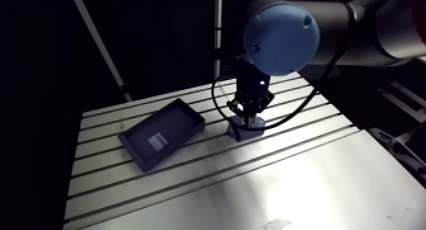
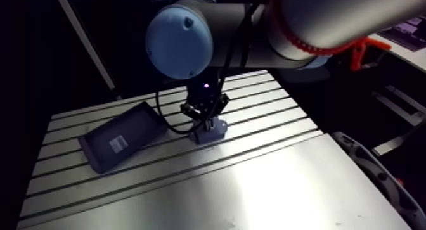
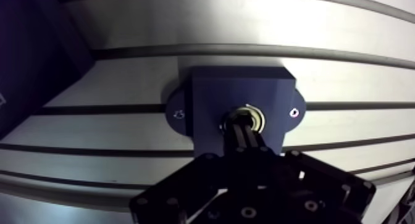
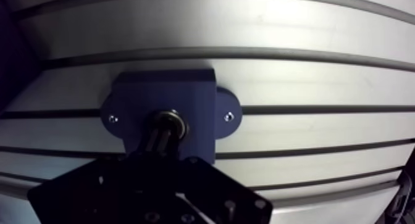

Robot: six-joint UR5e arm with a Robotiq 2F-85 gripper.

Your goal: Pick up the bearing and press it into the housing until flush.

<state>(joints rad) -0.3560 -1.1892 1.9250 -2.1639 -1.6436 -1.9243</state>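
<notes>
Two fingers (image 3: 239, 140) of the gripper (image 3: 246, 126) are lying closed against each other, with no gap showing between them, and their tips are resting on the bearing (image 3: 255, 115). The bearing is sitting in the round bore in the middle of the housing (image 3: 241, 84); whether it is fully flush, I cannot tell. The housing is standing on the table (image 3: 185, 23), across one slot, and is showing a small hole in each of its two side ears. In the arm view a dark tray (image 1: 177, 121) is lying near the housing, not touching it, with a pale label inside.
</notes>
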